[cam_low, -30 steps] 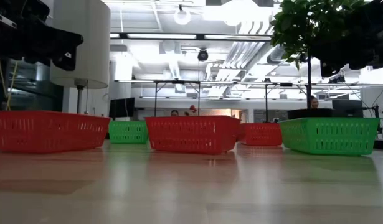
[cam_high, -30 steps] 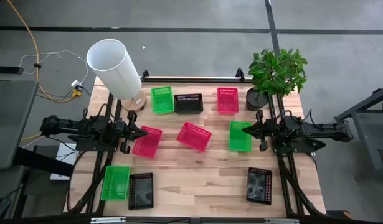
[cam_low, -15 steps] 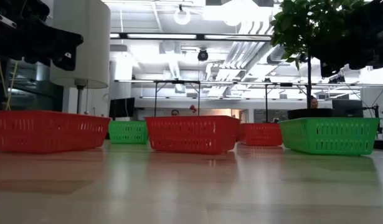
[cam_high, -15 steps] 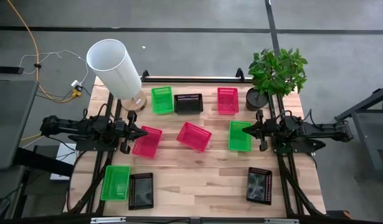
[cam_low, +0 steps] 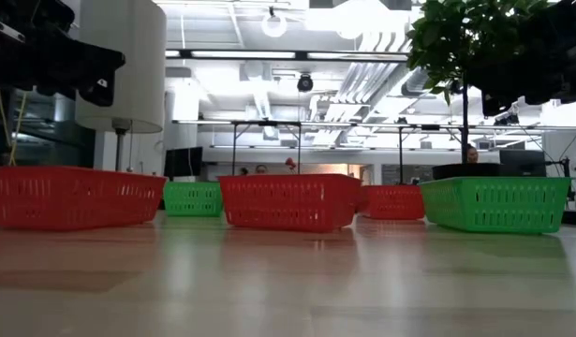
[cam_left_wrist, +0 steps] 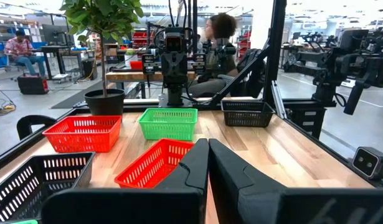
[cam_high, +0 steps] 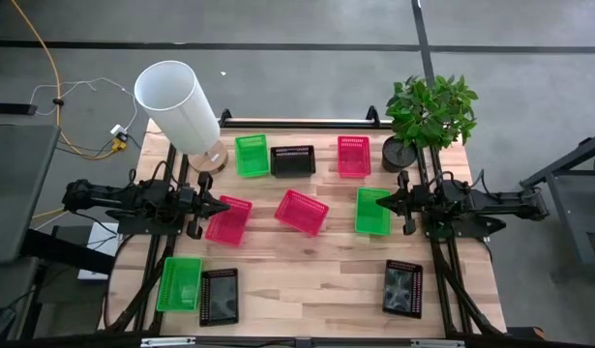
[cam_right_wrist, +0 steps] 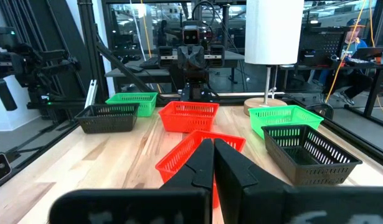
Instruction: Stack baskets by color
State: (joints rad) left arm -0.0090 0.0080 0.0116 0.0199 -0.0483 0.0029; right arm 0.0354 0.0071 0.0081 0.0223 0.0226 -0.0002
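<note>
Grey floor surrounded the wooden bench (cam_high: 307, 261) in the high view, where all nine baskets lay singly: green ones (cam_high: 251, 155) (cam_high: 371, 211) (cam_high: 179, 283), pink ones (cam_high: 352, 156) (cam_high: 301, 211) (cam_high: 227, 219) and black ones (cam_high: 292, 159) (cam_high: 219, 295) (cam_high: 402, 287), with a white cylinder (cam_high: 178, 104) and a potted plant (cam_high: 428, 116) at the far edge; nothing looked stacked yet, so the first pick was judged still to come, and it would go best by taking a basket by one long rim, lifting it level and lowering it squarely into a same-coloured one so the sides nest. The left claw (cam_high: 223, 206) hung just over the edge of the nearest pink basket, the right claw (cam_high: 379, 203) over the edge of a green one, both empty. From bench height, pink (cam_low: 288, 201) and green (cam_low: 496, 204) baskets sat flat in a row before a bright workshop. At the left wrist, the fingers (cam_left_wrist: 192, 168) were pressed together above a tilted pink basket (cam_left_wrist: 155, 163), gripping nothing. At the right wrist, the fingers (cam_right_wrist: 231, 165) were likewise pressed together over a pink basket (cam_right_wrist: 194, 152), holding nothing
</note>
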